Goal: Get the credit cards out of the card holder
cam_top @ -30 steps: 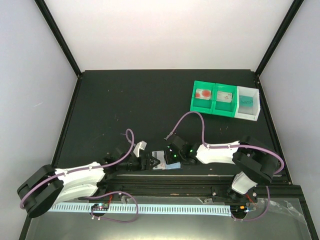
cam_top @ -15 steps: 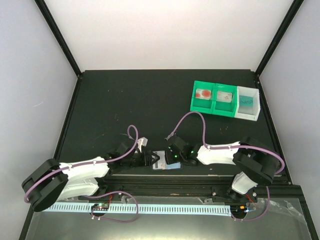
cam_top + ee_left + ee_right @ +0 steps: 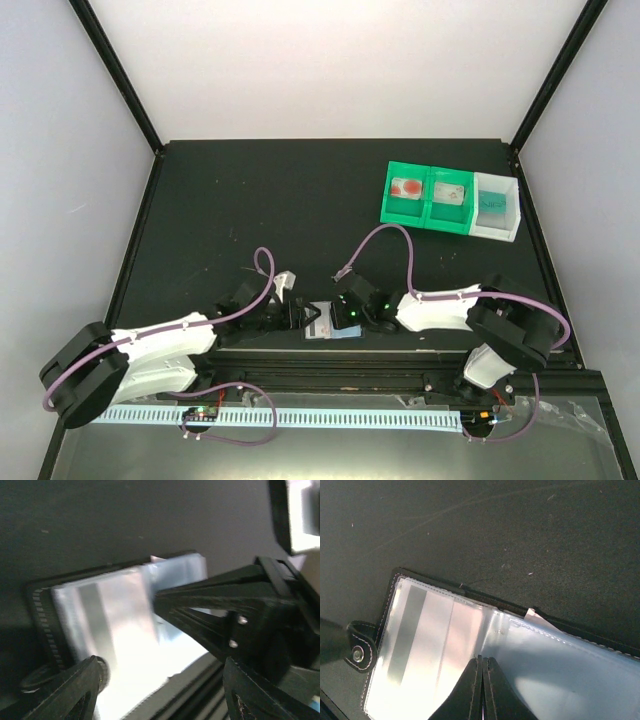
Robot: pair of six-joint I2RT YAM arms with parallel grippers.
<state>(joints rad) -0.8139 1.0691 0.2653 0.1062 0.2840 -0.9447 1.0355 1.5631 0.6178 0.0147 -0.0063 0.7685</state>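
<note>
The card holder (image 3: 326, 327) lies open at the table's near edge, between my two grippers. In the right wrist view it shows a black stitched rim (image 3: 390, 600), a snap strap (image 3: 359, 652) and clear inner sleeves. A whitish credit card (image 3: 427, 640) with a grey stripe sits inside the left sleeve. A white corner (image 3: 536, 615) pokes out at the far rim. My right gripper (image 3: 482, 659) is shut, its tips resting on the sleeves at the fold. My left gripper (image 3: 162, 680) is open around the holder's (image 3: 100, 615) left end. The right fingers (image 3: 220, 600) show there too.
A green-and-white three-compartment tray (image 3: 430, 222) stands at the back right, holding small items. A black rail (image 3: 400, 365) runs along the table's near edge just below the holder. Purple cables loop over both arms.
My left arm has reached a little further right toward the holder. My right gripper has shifted slightly right over it. The holder stays in place.
</note>
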